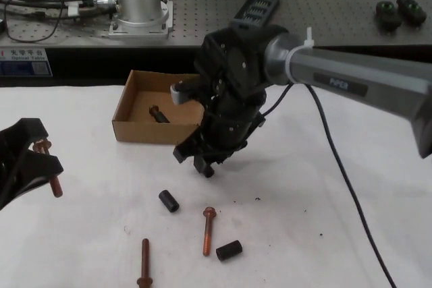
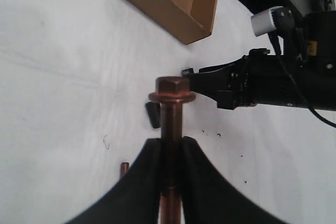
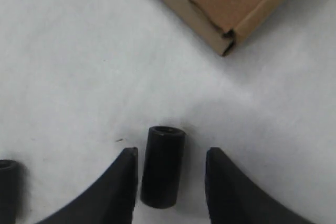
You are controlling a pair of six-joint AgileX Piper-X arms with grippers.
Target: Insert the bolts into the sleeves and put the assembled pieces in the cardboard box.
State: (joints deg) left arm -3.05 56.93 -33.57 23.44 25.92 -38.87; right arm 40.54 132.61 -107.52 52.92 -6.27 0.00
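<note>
Hovering above a sleeve (image 3: 163, 167), right claw (image 3: 171, 156) gapes.

There are three bare copper-coloured bolts: a gripped bolt (image 2: 171, 109) in the left claw (image 2: 170, 141), and two lying on the white tabletop (image 1: 81, 247), a middle bolt (image 1: 208, 231) and a near bolt (image 1: 144, 262). Loose black sleeves number three, a farther sleeve (image 1: 169, 200), a nearer sleeve (image 1: 229, 251) and one at the right claw's fingers. One assembled piece (image 1: 159, 114) lies in the single cardboard box (image 1: 125, 129). The claws number two; the second is the right claw (image 3: 171, 153).
</note>
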